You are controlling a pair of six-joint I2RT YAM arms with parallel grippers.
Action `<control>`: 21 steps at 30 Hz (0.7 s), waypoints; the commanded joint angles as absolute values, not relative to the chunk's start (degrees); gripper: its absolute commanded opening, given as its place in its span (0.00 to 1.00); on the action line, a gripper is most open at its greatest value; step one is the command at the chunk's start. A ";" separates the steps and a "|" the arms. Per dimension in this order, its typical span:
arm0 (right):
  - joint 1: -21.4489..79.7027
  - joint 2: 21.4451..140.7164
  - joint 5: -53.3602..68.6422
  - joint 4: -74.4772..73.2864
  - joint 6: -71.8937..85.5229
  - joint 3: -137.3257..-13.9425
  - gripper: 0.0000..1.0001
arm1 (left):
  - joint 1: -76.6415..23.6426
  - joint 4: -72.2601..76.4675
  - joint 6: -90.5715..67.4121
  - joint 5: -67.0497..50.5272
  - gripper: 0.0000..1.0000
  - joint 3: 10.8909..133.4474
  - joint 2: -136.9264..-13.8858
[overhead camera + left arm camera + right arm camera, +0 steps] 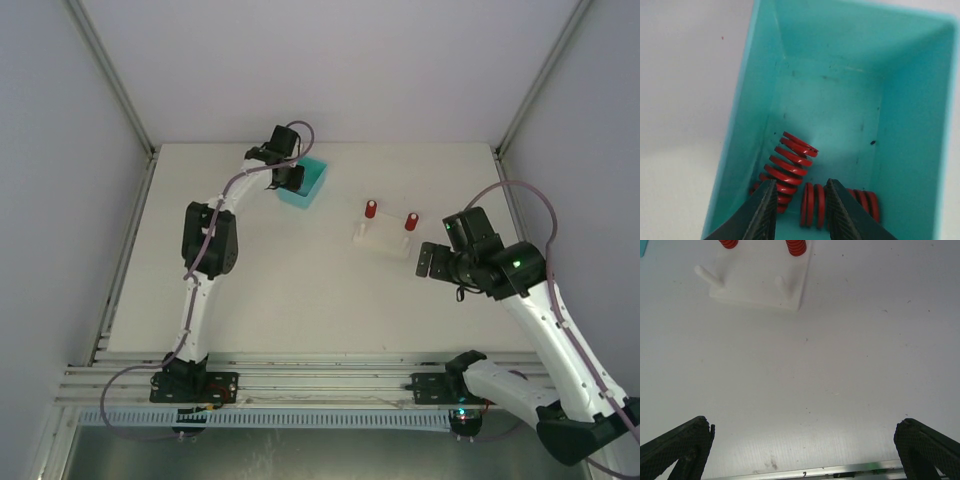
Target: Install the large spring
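Observation:
A teal bin [303, 182] stands at the back of the table. In the left wrist view the bin [840, 75] holds red springs: a long one [790, 165] leaning in the near left corner and another lying flat. My left gripper [800, 210] is open inside the bin, its right jaw in front of the middle of the flat-lying spring, not closed on it. The white peg base [385, 235] carries two red springs [371, 209] [411, 221]; it shows in the right wrist view [760, 280]. My right gripper [432, 262] is wide open above bare table.
Two bare white pegs [710, 277] [781, 286] stand on the near side of the base. Grey walls and metal frame posts [110, 90] enclose the table. A slotted rail [300, 385] runs along the near edge.

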State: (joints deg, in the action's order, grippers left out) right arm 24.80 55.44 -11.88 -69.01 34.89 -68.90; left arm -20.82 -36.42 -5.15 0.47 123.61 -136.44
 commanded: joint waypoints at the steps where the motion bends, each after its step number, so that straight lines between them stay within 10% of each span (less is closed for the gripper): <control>1: 24.72 55.51 -11.32 -71.76 33.75 -71.43 1.00 | -20.86 -41.04 -1.88 1.65 0.34 127.83 -138.90; 21: 24.70 60.44 -13.02 -73.36 32.27 -76.80 0.98 | -21.10 -38.43 1.26 2.39 0.40 130.87 -148.05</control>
